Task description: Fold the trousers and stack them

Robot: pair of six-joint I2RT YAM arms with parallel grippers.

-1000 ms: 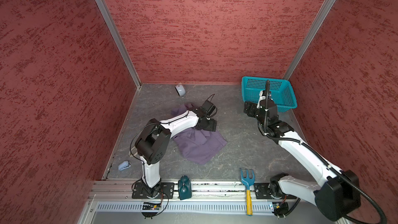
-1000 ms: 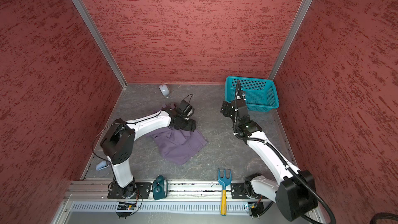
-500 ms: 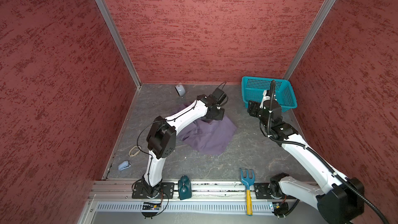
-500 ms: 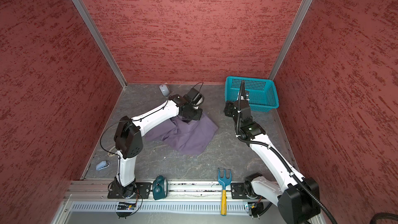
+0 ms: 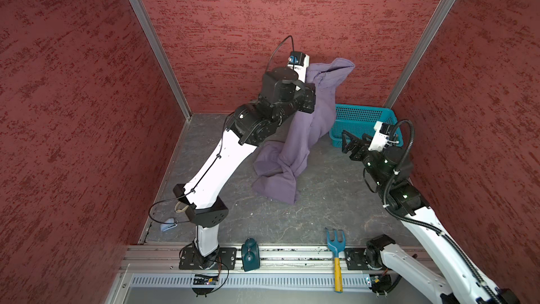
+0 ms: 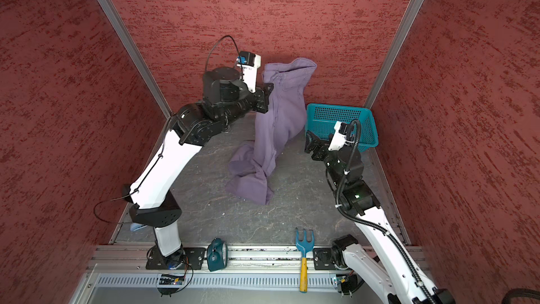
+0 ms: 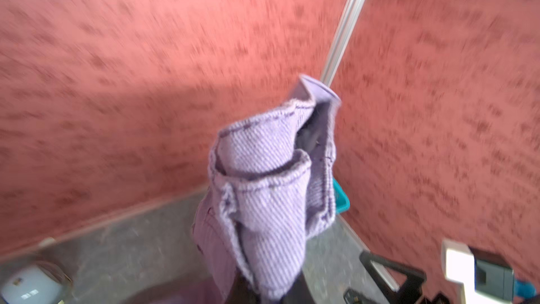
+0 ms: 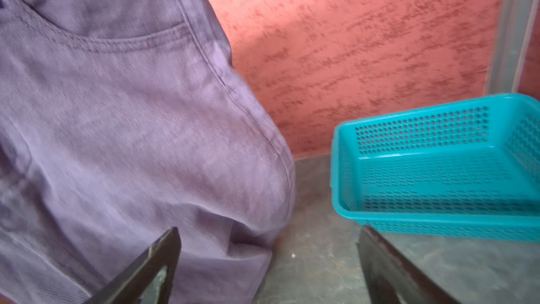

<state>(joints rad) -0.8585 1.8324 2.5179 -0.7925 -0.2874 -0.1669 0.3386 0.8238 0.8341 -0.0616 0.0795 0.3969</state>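
Observation:
The purple-grey trousers (image 5: 301, 141) (image 6: 274, 130) hang from my raised left gripper (image 5: 315, 95) (image 6: 270, 95), which is shut on the waistband end. Their lower part trails in a heap on the grey floor. In the left wrist view bunched stitched cloth (image 7: 263, 200) rises from the gripper (image 7: 263, 293) and hides its fingers. My right gripper (image 5: 347, 141) (image 6: 311, 141) (image 8: 268, 244) stands open and empty, raised between the hanging trousers (image 8: 117, 127) and the teal basket (image 5: 362, 115) (image 6: 339, 109) (image 8: 438, 220), facing the cloth.
Red walls close in on three sides. A blue garden fork with a yellow handle (image 5: 336, 247) and a teal object (image 5: 249, 254) lie at the front rail. A small pale blue item (image 5: 168, 226) sits at the floor's left edge. A white object (image 7: 29, 285) lies near the back wall.
My left arm has risen high toward the back wall, lifting the trousers so they hang instead of lying flat. My right gripper has opened wider and swung toward the cloth.

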